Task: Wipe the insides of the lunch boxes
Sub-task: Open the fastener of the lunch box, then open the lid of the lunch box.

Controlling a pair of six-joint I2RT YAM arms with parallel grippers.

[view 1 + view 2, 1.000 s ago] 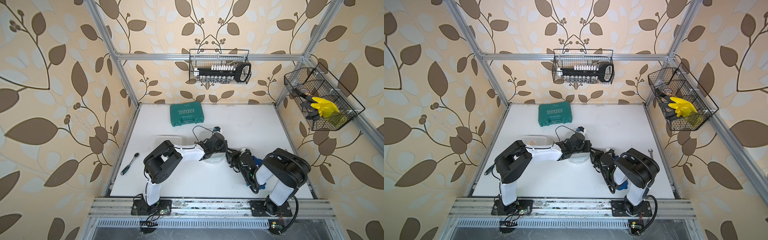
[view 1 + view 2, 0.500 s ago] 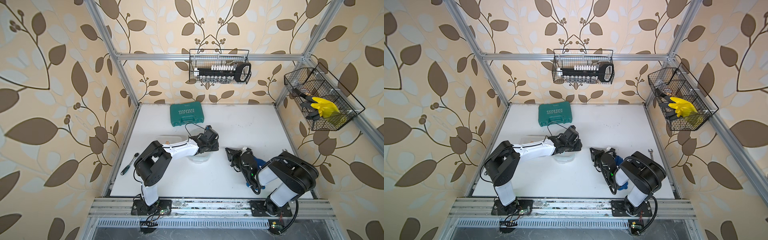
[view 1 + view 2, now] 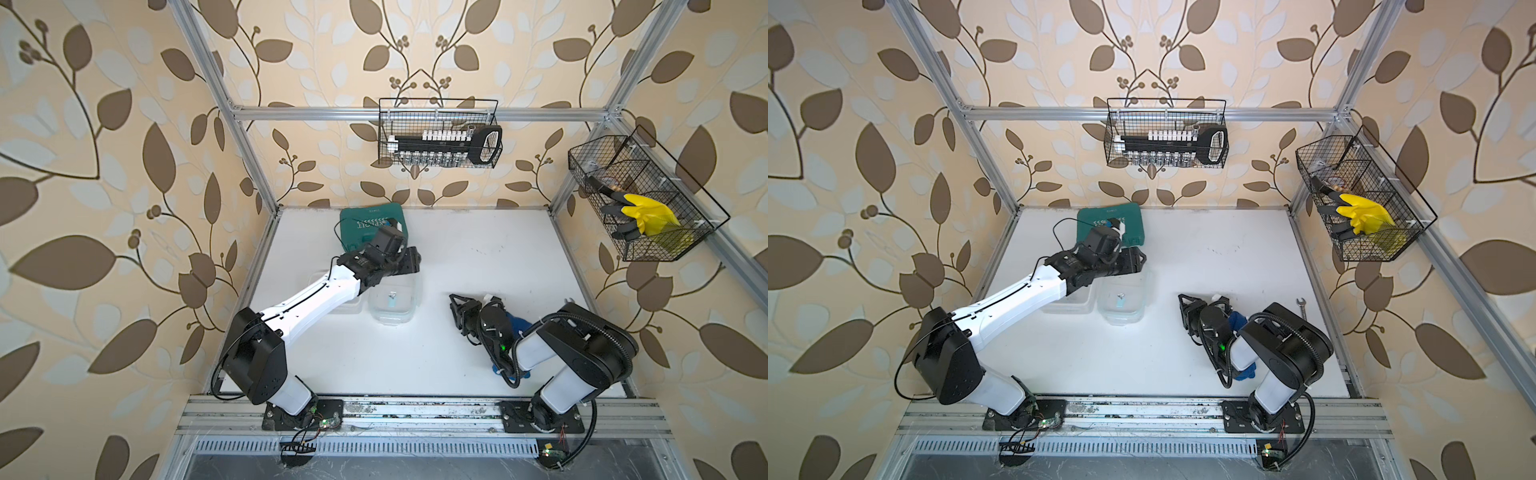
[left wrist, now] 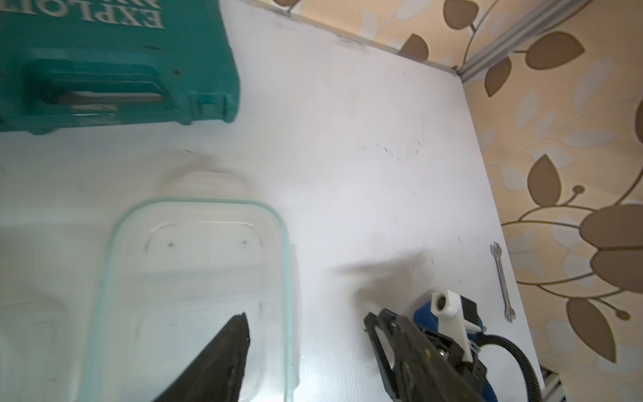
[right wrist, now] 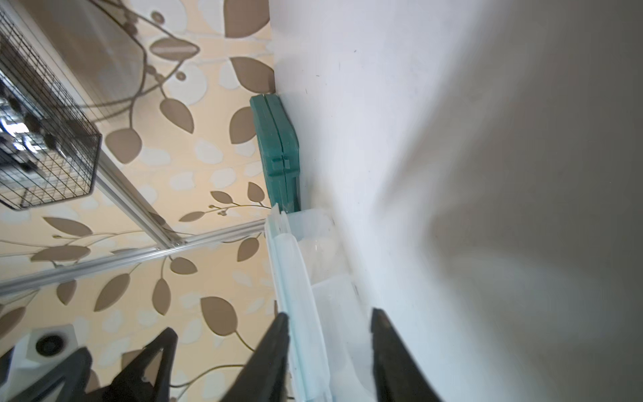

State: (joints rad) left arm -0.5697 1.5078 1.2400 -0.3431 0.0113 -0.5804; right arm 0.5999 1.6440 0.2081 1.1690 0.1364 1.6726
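Risks first. The blue cloth point(image 3: 517, 324) is in neither hand. It lies on the worktop point(image 3: 478, 257) under my right forearm, behind my right hand point(image 3: 456, 311). If that arm swings it will likely drag or bunch the cloth, and picking the cloth up means backing off first.

The lid point(image 4: 195, 264) looks seated on the green-rimmed lunch box point(image 3: 392, 301), so I judge its inside can't be reached yet.

Both boxes are clear and probably light, and they sit touching side by side. A nudge to one would likely slide the other, maybe into the teal case point(image 3: 361, 224) just beyond. My left forearm crosses above the plain lunch box point(image 3: 353, 306), so a dropped elbow would clip it. The clear walls also make the edges hard to judge.

Left hand point(image 3: 413, 262): fingers spread and empty, seen apart in the right wrist view. It hovers over the far end of the green-rimmed box, the end nearest the case. One fingertip point(image 4: 240, 323) shows over the lid in the left wrist view. Whether it touches, I cannot tell.

Right hand: fingers apart with nothing between them, low by the worktop. It is aimed at the green-rimmed box's side but well apart from it, on its right. The plain box sits on the other side, farther off.

A small wrench point(image 3: 1301, 307) lies near the worktop's right edge, out of the way.
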